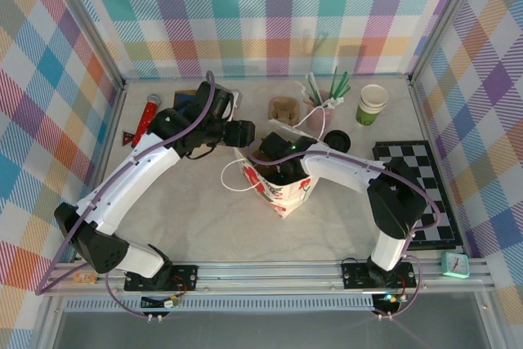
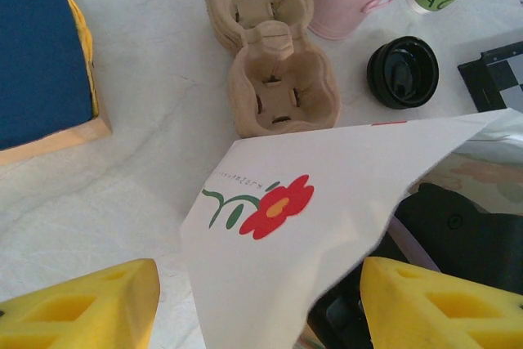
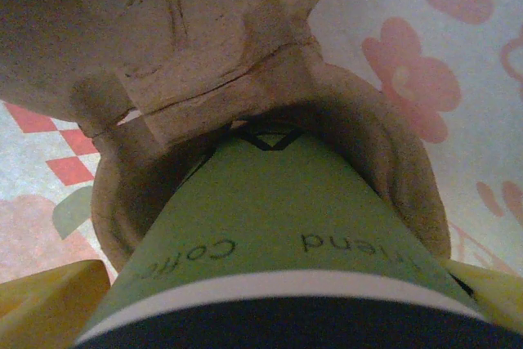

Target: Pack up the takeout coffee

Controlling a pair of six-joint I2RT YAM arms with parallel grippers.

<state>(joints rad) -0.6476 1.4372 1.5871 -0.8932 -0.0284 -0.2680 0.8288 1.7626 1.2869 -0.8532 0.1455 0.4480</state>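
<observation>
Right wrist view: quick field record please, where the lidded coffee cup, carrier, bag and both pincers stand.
cup: green paper cup with black plastic lid, seated in a carrier socket
carrier: brown pulp cup carrier, inside the bag
bag: white flower-print paper bag, mouth open
right pincer: inside the bag, fingers flank the cup; contact unclear
left pincer: open, bag's edge between its fingers
</observation>
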